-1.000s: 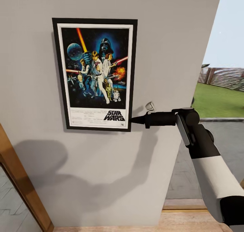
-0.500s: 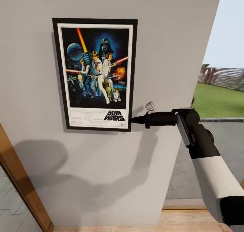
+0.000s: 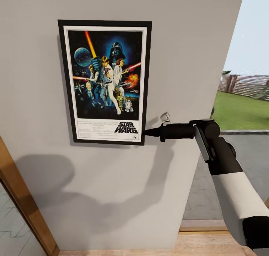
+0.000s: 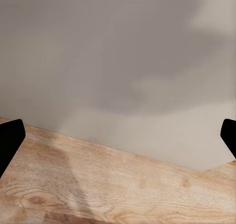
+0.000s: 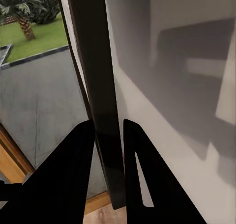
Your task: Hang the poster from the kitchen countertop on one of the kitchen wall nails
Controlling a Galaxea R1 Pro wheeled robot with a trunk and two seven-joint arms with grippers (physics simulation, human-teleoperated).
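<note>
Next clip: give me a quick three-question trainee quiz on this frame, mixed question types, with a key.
1. True or false: the poster lies flat on a countertop.
2. Multiple choice: which part of the poster's frame does the right tool pinch? A) top edge B) right edge near the bottom corner C) left edge
3. Short answer: what does the left tool face, and is it holding anything?

Key:
1. False: it stands upright against the grey wall.
2. B
3. The grey wall and the wood floor; its fingers are spread wide with nothing between them.
</note>
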